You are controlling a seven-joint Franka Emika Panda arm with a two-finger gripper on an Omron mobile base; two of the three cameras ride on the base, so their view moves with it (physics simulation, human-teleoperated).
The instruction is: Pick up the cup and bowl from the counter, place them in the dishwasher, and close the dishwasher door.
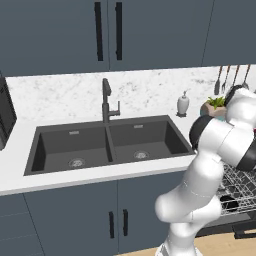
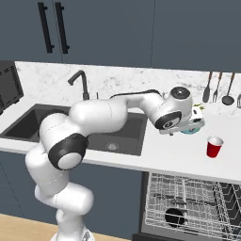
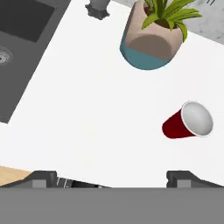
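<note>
- The small dark, nearly black round bowl (image 2: 174, 217) already sits in the silver wire rack of the open dishwasher (image 2: 197, 200); we judge that half done.
- The small bright red tapered cup (image 3: 187, 121) stands upright on the long white counter (image 3: 96, 113), near the teal-and-beige plant pot (image 3: 151, 41).
- Our two-finger gripper (image 3: 111, 178) hangs above the counter, jaws spread wide, holding nothing.
- Left for us: grasp the cup, rack it, close the door.

Even bright rendered light, no glare; soft faint shadows; low resolution, slightly blurred edges, no distortion.
</note>
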